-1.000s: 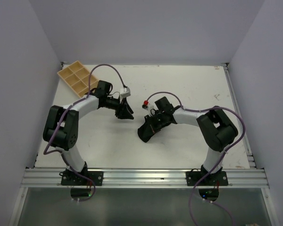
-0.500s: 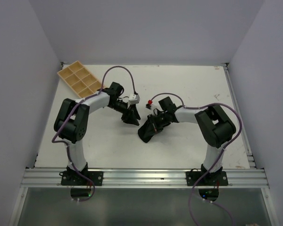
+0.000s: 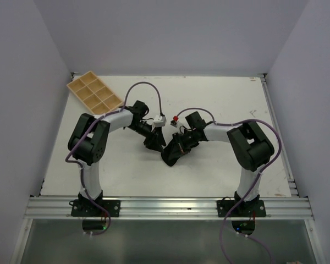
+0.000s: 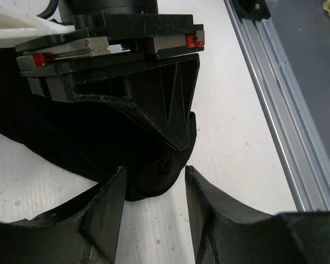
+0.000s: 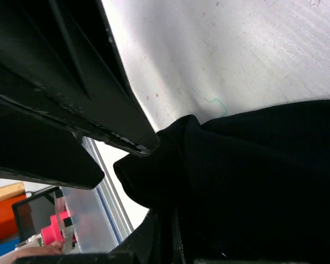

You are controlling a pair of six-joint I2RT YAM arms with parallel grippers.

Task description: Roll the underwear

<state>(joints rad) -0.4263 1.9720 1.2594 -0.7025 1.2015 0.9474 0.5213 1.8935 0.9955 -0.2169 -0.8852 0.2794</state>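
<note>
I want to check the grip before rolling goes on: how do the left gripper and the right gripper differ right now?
The left gripper is open and holds nothing; the right gripper is shut on the underwear. The left gripper reaches in from the left, the right gripper from the right. Both are black and meet at the garment.

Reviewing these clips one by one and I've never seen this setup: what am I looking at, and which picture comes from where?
Two robot arms are bolted to the near edge of a white table. The wide picture looks down from above; the two close-ups come from a camera on each wrist. A wooden tray with compartments lies in the far left corner. The right claw is shut on black underwear lying mid-table. The left claw is open, facing the cloth's rounded end.
</note>
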